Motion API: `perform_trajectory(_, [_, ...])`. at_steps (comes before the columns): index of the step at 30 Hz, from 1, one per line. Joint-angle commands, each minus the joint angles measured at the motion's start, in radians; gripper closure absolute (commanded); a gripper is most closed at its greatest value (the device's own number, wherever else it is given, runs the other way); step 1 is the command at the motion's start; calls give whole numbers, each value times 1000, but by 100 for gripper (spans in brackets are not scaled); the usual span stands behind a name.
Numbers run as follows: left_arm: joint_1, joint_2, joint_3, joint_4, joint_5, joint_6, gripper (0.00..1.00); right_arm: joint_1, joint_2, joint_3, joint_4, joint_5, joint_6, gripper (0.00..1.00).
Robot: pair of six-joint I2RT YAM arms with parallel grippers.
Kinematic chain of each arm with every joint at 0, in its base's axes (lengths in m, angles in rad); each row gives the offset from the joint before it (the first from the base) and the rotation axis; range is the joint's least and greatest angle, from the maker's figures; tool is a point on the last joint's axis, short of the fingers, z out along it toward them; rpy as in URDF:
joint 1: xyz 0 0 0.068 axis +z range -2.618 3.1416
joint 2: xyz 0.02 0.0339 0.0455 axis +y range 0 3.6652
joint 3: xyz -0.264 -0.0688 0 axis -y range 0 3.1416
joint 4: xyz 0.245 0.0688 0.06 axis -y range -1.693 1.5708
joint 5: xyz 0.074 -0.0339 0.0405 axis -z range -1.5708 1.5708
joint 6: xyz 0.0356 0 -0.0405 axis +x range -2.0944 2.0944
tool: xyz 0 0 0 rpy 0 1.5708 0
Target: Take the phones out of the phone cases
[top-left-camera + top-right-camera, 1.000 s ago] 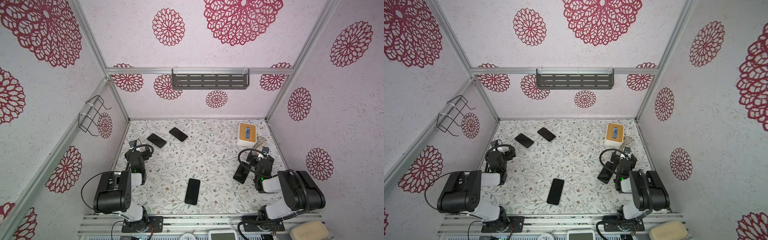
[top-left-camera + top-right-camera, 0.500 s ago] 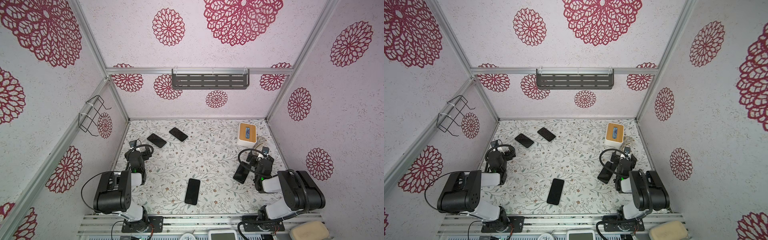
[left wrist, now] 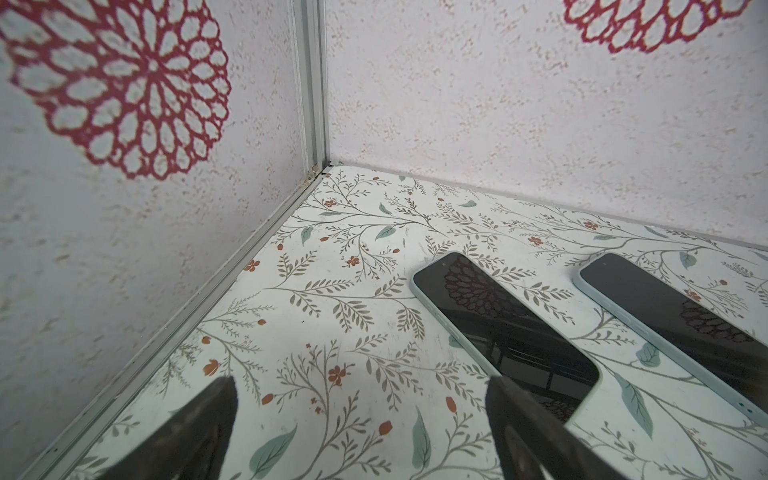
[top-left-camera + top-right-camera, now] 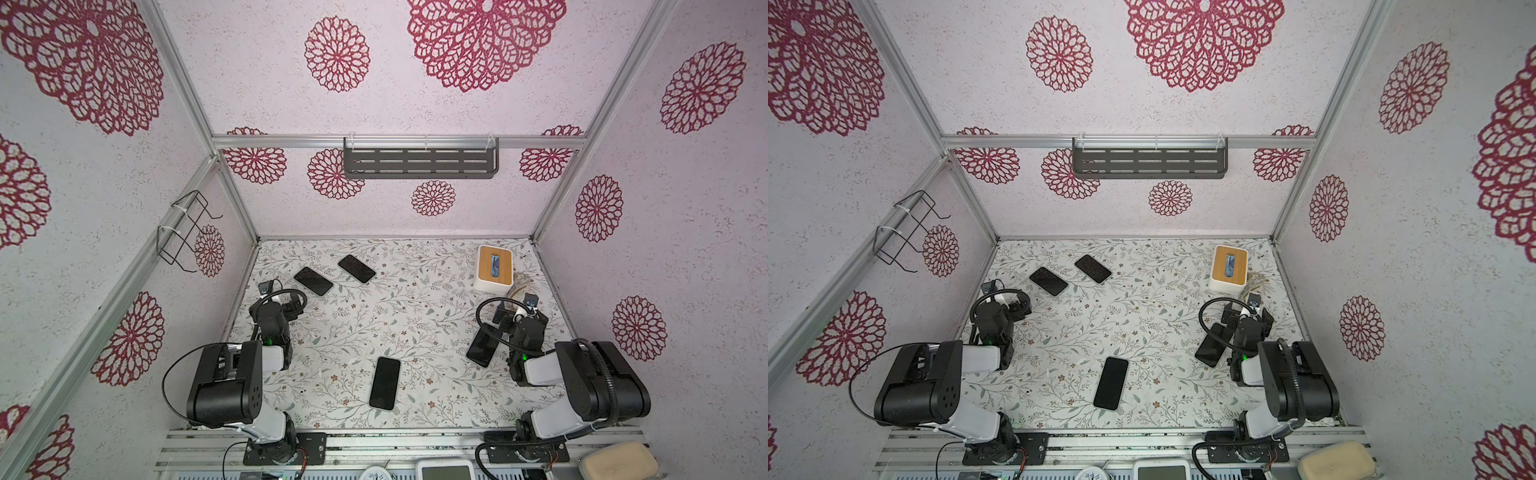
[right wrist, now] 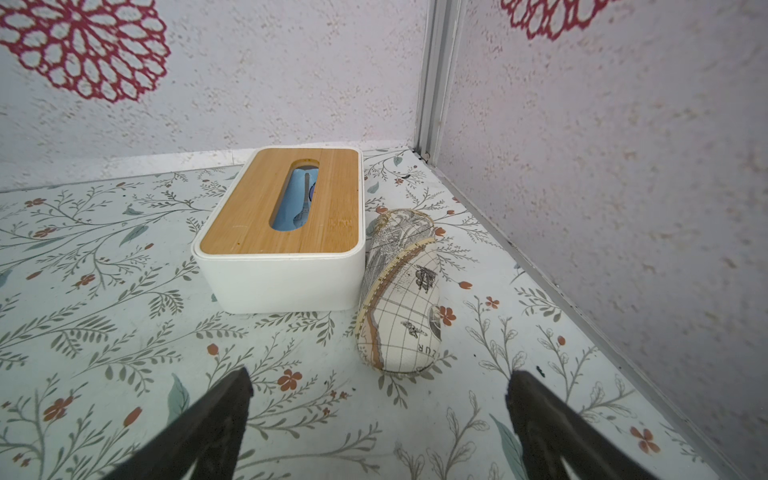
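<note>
Two phones in pale mint cases lie screen up at the back left, the nearer one point(image 4: 313, 281) point(image 3: 507, 328) beside the farther one point(image 4: 356, 269) point(image 3: 681, 316). Another dark phone point(image 4: 385, 382) lies at the front middle, and one more point(image 4: 481, 348) lies by the right arm; I cannot tell whether these have cases. My left gripper point(image 4: 292, 305) point(image 3: 359, 382) hovers open just short of the nearer cased phone, nothing between its fingers. My right gripper point(image 4: 504, 313) point(image 5: 376, 382) is open over bare floral table, facing the back right corner.
A white tissue box point(image 4: 493, 270) point(image 5: 282, 232) with a wooden lid stands at the back right, with a map-print glasses case point(image 5: 403, 291) against its side. A grey shelf point(image 4: 419, 162) hangs on the back wall and a wire rack point(image 4: 187, 232) on the left wall.
</note>
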Motion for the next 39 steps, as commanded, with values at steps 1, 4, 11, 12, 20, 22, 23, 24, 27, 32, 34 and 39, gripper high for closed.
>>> perform_trajectory(1, [4, 1, 19, 5, 9, 9, 3, 3, -2, -6, 62, 37, 3, 1])
perform_trajectory(4, [-14, -11, -7, 48, 5, 27, 3, 4, -55, -42, 83, 26, -4, 1])
perform_trajectory(11, [-243, -353, 35, -307, -258, 104, 3, 190, -524, 99, -516, 211, 19, 1])
perform_trajectory(12, [-270, -398, 63, -386, -282, 70, 3, 192, -569, 132, -619, 184, 75, 1])
perform_trajectory(20, [-408, -611, 283, -1040, -68, -375, 3, 237, -743, 316, -1282, -109, 406, 1])
perform_trajectory(22, [-437, -625, 310, -1136, 15, -436, 3, 272, -757, 338, -1361, -176, 419, 1])
perform_trajectory(23, [-454, -631, 319, -1179, 40, -463, 3, 293, -761, 350, -1400, -192, 430, 1])
perform_trajectory(24, [-469, -635, 327, -1213, 56, -475, 3, 313, -761, 359, -1426, -201, 441, 1])
perform_trajectory(27, [-534, -654, 345, -1342, 51, -505, 3, 406, -764, 374, -1467, -242, 457, 1])
perform_trajectory(32, [-618, -696, 314, -1421, 9, -572, 3, 588, -707, 406, -1551, -247, 408, 1])
perform_trajectory(34, [-635, -713, 297, -1439, -14, -593, 3, 675, -669, 417, -1597, -227, 403, 2])
perform_trajectory(39, [-642, -777, 276, -1458, -41, -627, 3, 894, -562, 376, -1586, -149, 452, 4])
